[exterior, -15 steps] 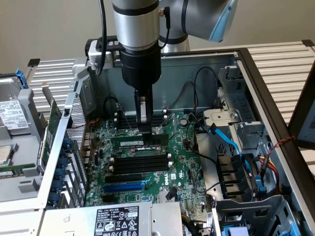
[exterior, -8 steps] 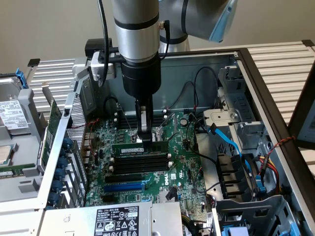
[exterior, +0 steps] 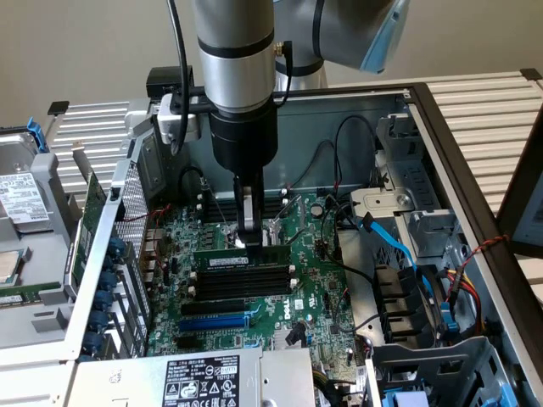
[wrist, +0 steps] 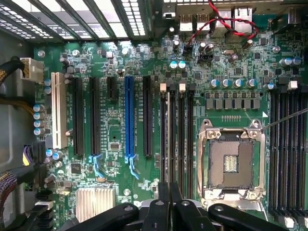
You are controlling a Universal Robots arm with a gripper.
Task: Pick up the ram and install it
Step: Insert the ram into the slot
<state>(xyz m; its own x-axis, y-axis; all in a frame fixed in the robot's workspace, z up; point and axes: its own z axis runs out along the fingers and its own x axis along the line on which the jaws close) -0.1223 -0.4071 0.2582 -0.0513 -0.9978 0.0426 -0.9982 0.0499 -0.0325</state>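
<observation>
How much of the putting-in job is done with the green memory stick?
Nearly done, it seems. The thin dark-green memory stick already stands upright beside the empty long black slots. Right now the robot's closed hand sits at its top edge. Left: I cannot tell if it has clicked fully in, and the hand is not lifted away.

Matt green ram (exterior: pixel 221 259), glossy black plastic slot (wrist: pixel 129 115), metal case (exterior: pixel 356 110).

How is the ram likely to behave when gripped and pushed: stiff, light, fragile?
Probably stiff: the ram stands straight on edge beneath the hand. Likely light, being a thin board. Possibly fragile, since it looks like a bare circuit board.
</observation>
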